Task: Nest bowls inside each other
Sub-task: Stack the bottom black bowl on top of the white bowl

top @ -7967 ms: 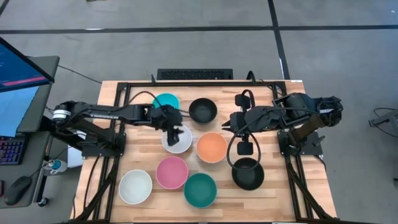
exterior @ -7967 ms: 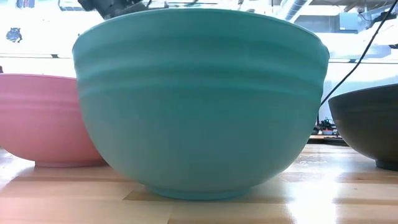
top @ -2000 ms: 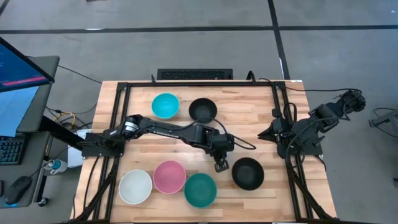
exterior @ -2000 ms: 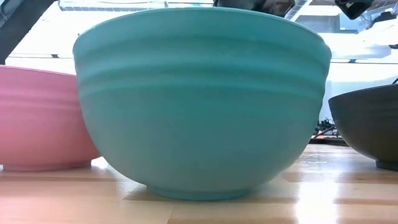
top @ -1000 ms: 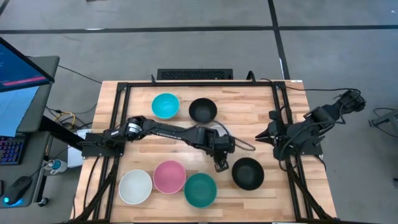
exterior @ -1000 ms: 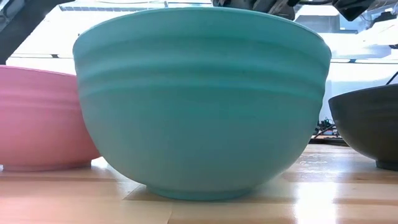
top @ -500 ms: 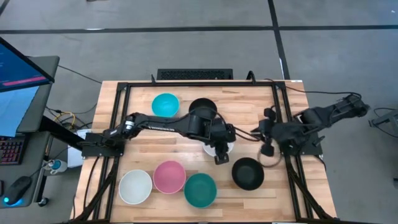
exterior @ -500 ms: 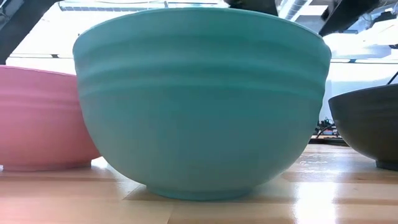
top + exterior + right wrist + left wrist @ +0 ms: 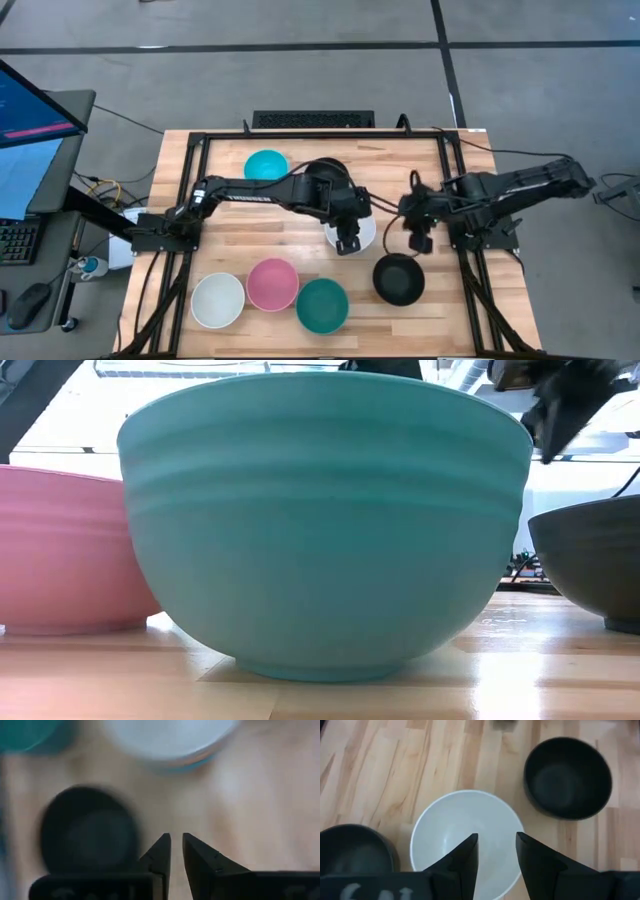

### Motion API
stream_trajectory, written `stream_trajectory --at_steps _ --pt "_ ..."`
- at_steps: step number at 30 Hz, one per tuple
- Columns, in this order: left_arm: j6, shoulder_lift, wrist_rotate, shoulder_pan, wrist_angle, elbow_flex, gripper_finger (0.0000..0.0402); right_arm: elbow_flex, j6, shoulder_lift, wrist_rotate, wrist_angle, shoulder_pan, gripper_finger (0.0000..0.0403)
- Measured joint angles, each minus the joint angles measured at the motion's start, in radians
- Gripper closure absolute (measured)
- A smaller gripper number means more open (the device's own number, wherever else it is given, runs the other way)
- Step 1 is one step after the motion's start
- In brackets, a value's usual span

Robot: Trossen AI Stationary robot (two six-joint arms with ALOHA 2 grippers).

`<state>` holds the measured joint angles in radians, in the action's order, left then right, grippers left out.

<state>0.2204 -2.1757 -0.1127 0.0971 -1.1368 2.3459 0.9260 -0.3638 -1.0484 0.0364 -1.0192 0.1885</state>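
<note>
even overhead light is filling the high view; bright windows are backlighting the low view's dark teal plastic bowl (image 9: 325, 525); the right wrist view is smearing with blur.

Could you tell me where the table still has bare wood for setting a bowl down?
Bare wood lies left of the white bowl under the left gripper, above the pink bowl. The front row through the teal bowl and black bowl below the right gripper is crowded.
</note>
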Motion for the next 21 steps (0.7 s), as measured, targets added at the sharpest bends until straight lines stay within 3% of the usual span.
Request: stream_trajectory --at_steps 6,16,21 --pt "-0.011 0.000 0.000 -0.002 -0.025 0.000 0.0278 0.000 -0.037 -0.006 0.123 0.003 0.046 0.0313" --pt "-0.002 0.000 0.031 0.005 -0.014 0.000 0.0278 0.000 -0.163 -0.135 0.099 0.003 0.101 0.0197" --pt "-0.017 0.000 0.030 0.024 -0.016 0.000 0.0278 0.000 -0.162 -0.246 0.088 0.008 0.118 0.0172"
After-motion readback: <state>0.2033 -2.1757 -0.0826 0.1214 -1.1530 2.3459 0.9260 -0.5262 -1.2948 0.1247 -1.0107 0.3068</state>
